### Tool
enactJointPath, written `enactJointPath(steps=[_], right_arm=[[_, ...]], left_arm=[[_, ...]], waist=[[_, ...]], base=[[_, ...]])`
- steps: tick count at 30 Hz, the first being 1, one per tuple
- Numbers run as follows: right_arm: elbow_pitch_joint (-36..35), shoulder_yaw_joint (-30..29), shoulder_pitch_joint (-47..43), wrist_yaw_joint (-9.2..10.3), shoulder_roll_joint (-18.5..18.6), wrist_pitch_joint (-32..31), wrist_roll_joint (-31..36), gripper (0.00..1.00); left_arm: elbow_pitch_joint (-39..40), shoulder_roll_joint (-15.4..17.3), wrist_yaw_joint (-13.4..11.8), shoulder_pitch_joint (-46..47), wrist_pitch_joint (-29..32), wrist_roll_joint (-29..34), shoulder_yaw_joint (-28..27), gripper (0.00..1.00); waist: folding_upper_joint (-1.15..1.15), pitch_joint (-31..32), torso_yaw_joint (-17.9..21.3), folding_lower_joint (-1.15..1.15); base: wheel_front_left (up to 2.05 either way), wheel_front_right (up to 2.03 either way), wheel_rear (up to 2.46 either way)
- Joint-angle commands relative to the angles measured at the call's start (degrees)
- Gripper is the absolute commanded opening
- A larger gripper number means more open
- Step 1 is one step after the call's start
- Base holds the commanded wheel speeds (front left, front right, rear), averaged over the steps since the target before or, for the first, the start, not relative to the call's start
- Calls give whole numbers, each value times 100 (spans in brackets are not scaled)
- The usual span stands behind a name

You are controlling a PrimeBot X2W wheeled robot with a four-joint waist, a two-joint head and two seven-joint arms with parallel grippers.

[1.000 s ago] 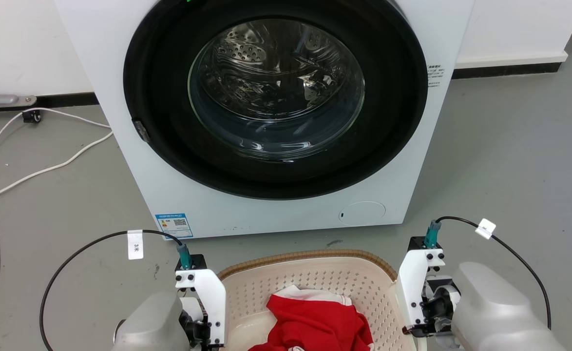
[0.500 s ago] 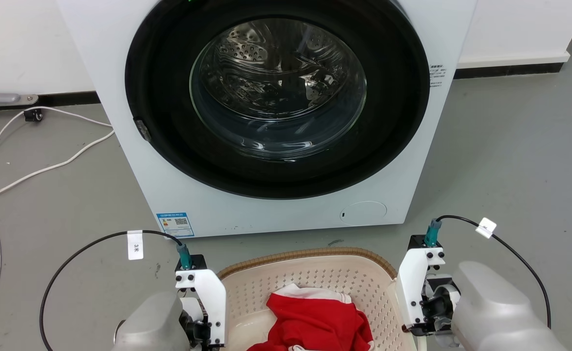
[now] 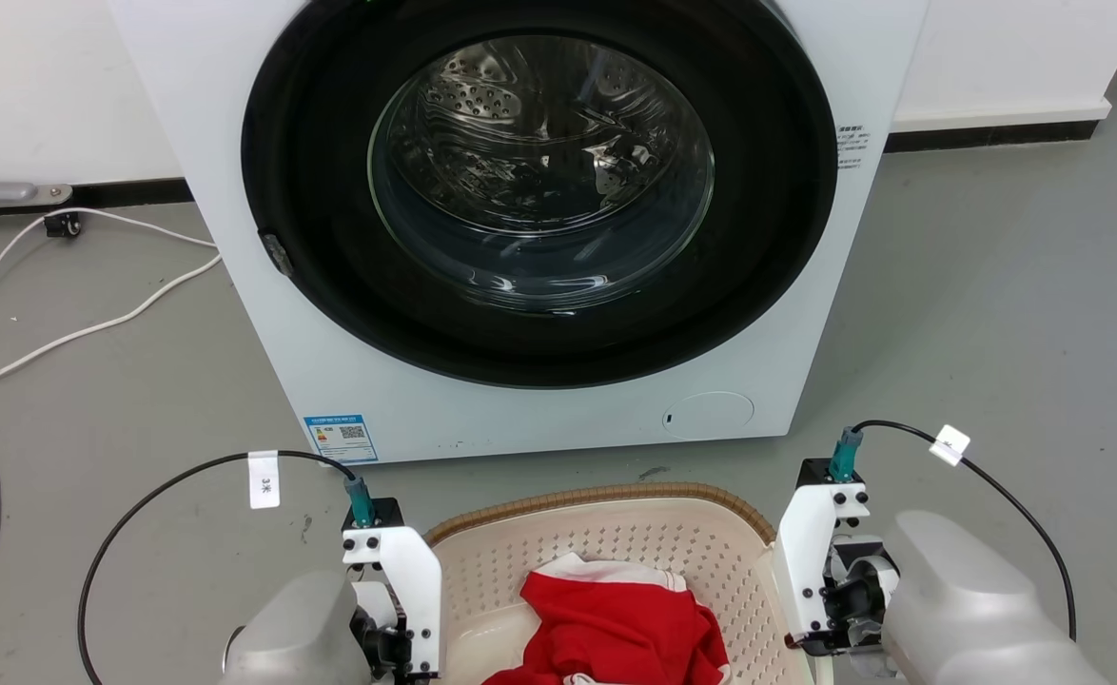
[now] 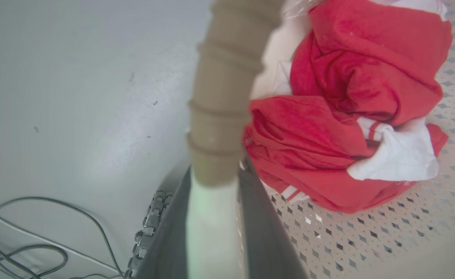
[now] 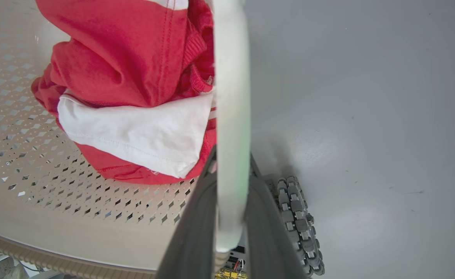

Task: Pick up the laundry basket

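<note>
I see left gripper (image 4: 216,176) pinching basket (image 3: 597,497) rim, right gripper (image 5: 231,162) pinching opposite rim - fingers tight on plastic. Basket between my arms, just before washer (image 3: 520,423) - red shirt (image 3: 616,628) inside.

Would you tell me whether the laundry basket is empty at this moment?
No, a crumpled red and white garment lies inside the laundry basket.
</note>
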State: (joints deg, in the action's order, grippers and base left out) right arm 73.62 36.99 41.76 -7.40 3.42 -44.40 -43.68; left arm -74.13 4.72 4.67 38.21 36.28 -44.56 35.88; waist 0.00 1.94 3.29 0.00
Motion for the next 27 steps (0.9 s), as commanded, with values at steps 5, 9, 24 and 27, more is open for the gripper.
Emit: enactJointPath(steps=[5,9,24,27], right_arm=[[-50,23,93,-16,-101,63,-82,0],[-38,29,112,-16,-101,84,-103,0],[-23,70,98,-16,-105,130,-157,0],[-20,84,103,-16,-106,125,-172,0]], left_arm=[[49,-156,48,-75,-2,-29,38,0],[49,-163,32,-67,-2,-48,52,0],[51,-184,8,-107,-55,-95,101,0],[51,-185,7,-108,-43,-102,113,0]], waist=[[0,6,-2,0],[0,2,-10,0],[0,-1,-18,0],[0,1,-22,0]], base=[[0,0,0],[0,0,0],[0,0,0],[0,0,0]])
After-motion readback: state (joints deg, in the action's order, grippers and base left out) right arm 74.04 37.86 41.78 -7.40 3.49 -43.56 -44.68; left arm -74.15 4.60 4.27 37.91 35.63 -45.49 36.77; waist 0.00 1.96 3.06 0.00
